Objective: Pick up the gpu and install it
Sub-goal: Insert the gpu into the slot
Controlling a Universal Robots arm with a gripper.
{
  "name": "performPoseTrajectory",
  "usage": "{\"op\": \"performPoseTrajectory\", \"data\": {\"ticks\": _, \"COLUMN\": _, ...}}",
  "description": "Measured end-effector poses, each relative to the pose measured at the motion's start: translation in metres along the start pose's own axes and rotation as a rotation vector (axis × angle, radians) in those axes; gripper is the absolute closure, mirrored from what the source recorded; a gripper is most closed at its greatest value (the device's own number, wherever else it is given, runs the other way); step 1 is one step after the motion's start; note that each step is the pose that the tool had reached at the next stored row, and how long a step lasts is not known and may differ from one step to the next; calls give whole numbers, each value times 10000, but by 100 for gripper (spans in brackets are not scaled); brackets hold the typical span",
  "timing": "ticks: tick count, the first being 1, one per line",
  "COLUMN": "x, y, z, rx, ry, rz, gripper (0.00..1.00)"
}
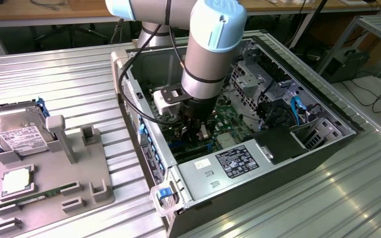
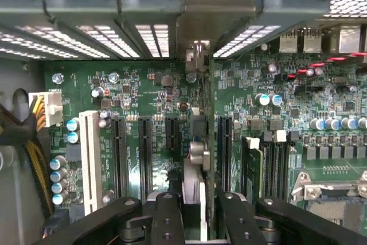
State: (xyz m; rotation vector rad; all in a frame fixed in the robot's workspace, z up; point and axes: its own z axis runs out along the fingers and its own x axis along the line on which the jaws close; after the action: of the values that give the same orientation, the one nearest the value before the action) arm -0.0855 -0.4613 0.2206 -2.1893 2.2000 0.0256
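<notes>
My gripper [image 1: 201, 125] reaches down inside the open computer case [image 1: 349, 119], over the green motherboard [image 1: 227, 124]. In the wrist view the gpu [image 2: 207, 142] appears edge-on as a thin dark card. It runs from between my black fingers [image 2: 167, 217] up to its pale metal bracket [image 2: 198, 55] at the case's rear slot openings. The gripper [image 2: 200, 222] is shut on the card. The card stands upright over the row of black expansion slots [image 2: 144, 153]. Whether it sits fully in a slot is hidden by the card itself.
A grey fixture [image 1: 78, 173] at the exterior view's left carries a silver hard drive [image 1: 18, 131], a processor [image 1: 17, 181] and a green memory stick [image 1: 35, 196]. The power supply [image 1: 233, 161], drive cage [image 1: 257, 74] and yellow-black cables [image 2: 34, 121] crowd the case interior.
</notes>
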Motion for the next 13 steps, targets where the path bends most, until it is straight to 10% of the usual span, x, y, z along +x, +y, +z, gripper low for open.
{"op": "performPoseTrajectory", "data": {"ticks": 13, "x": -24, "y": 0, "z": 0, "rx": 0, "ry": 22, "rz": -1, "gripper": 71}}
